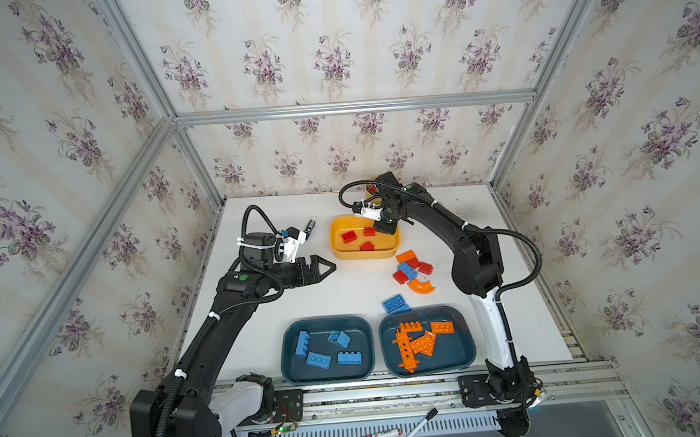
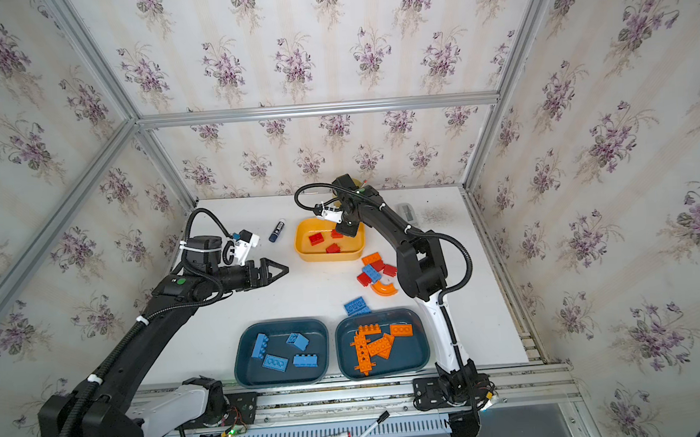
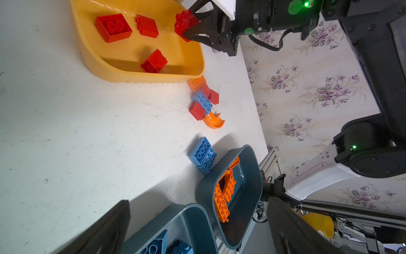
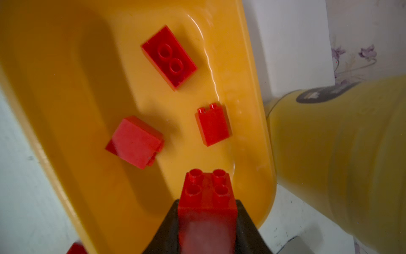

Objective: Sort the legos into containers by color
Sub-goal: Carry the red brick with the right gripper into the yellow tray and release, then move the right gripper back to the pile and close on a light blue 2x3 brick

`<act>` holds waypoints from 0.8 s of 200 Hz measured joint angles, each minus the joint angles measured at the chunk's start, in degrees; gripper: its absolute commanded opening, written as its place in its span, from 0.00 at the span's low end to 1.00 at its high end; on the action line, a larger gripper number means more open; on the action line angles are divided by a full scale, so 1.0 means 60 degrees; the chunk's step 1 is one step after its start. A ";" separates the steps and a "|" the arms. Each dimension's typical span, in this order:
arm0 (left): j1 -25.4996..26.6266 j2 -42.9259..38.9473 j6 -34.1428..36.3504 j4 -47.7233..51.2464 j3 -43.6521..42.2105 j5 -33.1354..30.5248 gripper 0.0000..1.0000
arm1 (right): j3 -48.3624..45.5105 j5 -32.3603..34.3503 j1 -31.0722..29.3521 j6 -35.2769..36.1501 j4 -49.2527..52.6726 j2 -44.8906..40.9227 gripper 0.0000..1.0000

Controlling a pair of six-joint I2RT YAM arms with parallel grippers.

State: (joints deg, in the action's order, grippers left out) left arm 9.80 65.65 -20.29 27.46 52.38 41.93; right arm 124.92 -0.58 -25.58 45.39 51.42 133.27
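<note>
While jaws stand narrow, right gripper [image 4: 207,204] clasps red brick [image 4: 207,189] — over yellow tub [image 4: 66,92]

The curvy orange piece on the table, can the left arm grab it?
Probably yes. The left gripper is open and empty, and mostly bare table lies between it and the curved orange piece. A red brick right beside it could get bumped.
</note>
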 measured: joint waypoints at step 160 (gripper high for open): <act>-0.0004 0.0550 0.0018 -0.0007 0.0113 0.0011 0.99 | -0.7461 -0.2448 -0.0532 -0.2382 -0.0474 -0.6084 0.69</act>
State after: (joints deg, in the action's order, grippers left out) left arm 9.78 68.95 -20.18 27.42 53.06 42.00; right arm 80.16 -15.27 -28.77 31.09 48.58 96.77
